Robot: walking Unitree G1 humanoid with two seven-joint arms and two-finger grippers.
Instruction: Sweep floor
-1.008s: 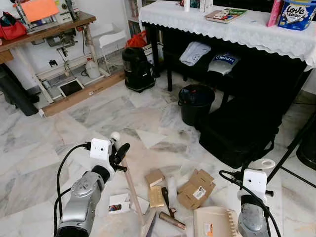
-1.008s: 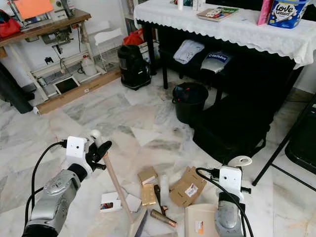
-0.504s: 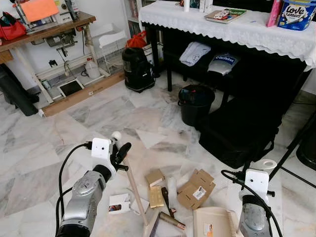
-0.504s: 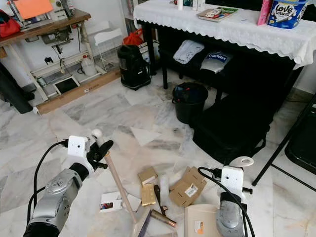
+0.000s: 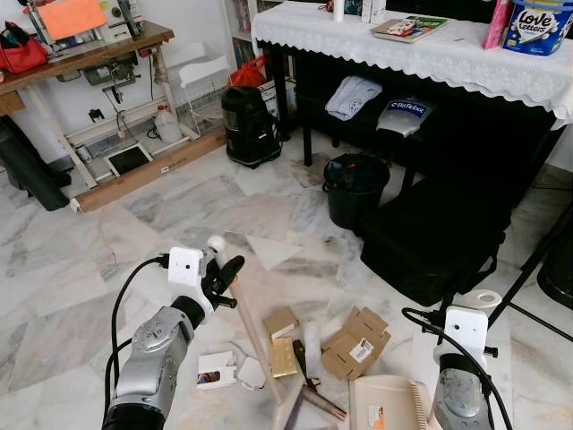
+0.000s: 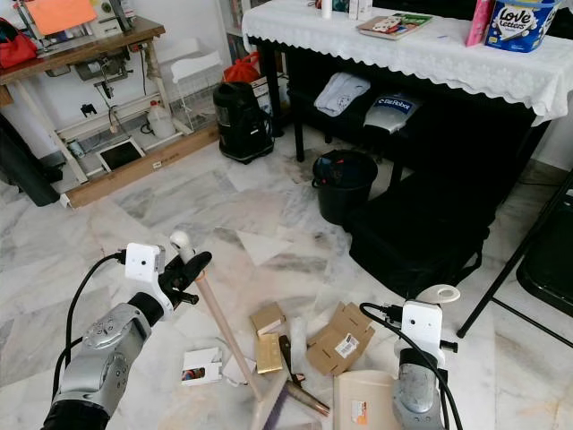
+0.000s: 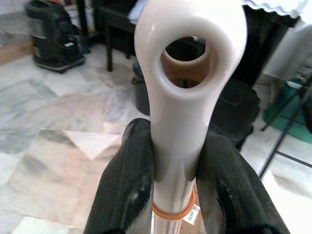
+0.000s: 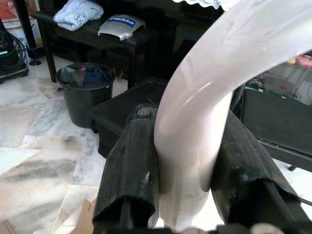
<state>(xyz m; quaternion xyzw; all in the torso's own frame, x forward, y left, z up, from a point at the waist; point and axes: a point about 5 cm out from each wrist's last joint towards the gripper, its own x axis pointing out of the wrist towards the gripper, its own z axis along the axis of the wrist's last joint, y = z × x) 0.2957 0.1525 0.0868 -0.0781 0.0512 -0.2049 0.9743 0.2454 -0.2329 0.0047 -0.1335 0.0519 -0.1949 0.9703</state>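
My left gripper (image 5: 224, 270) is shut on the white looped top of a broom handle (image 7: 187, 73). The wooden broom stick (image 5: 256, 336) slants down to the broom head (image 5: 291, 414) at the frame's lower edge. Litter lies beside the head: a small tan box (image 5: 280, 322), a gold box (image 5: 284, 356), an open cardboard box (image 5: 356, 343), a brown tube (image 5: 324, 402) and a white card (image 5: 216, 369). My right gripper (image 8: 187, 129) is shut on the white curved handle (image 8: 209, 73) of a beige dustpan (image 5: 389, 403), which rests on the floor to the right of the litter.
A black bucket (image 5: 355, 188) and a black case (image 5: 430, 242) stand ahead, under a table with a white lace cloth (image 5: 421, 54). A black vacuum (image 5: 250, 125) is further back. A workbench (image 5: 81, 58) and a wooden plank (image 5: 148, 170) lie at the far left.
The broom head has swept right along the floor toward the litter, and the brown tube has shifted right. My left gripper has moved slightly right. The right arm and dustpan have stayed still.
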